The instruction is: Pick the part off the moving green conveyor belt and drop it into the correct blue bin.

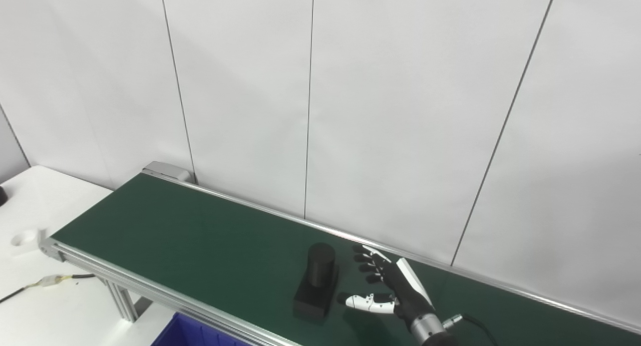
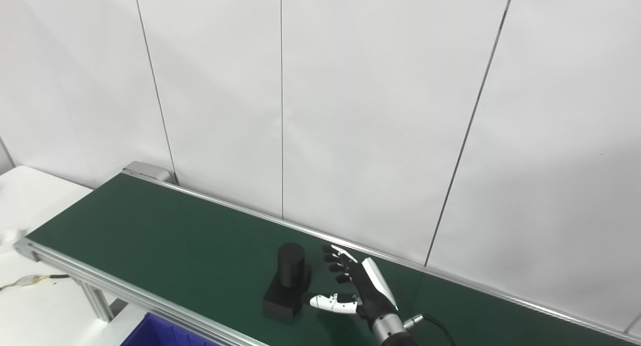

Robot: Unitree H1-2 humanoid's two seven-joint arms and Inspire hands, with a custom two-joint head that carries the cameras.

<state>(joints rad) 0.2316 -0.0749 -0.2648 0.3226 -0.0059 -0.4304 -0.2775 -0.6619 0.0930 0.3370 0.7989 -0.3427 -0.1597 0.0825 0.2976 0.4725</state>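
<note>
While the black part (image 1: 316, 285) sits ungrasped on the green belt (image 1: 200, 241), the right hand (image 1: 388, 286) waits spread beside it; binning remains.

We see a black robot hand (image 1: 393, 286) with white panels, silver wrist collar and black cable.

A white panelled wall (image 1: 400, 110) filled most of the view, split by thin dark vertical seams that leaned slightly. Its surface was matte and evenly lit, with a soft grey shadow towards the lower right. Left of the wall's base stood a white table (image 1: 45, 296), its top smooth and bright. On the table, well left of the wall's nearest seam, lay a thin cable with a pale connector (image 1: 50, 281) and a small white block with a round hollow (image 1: 25, 240).
</note>
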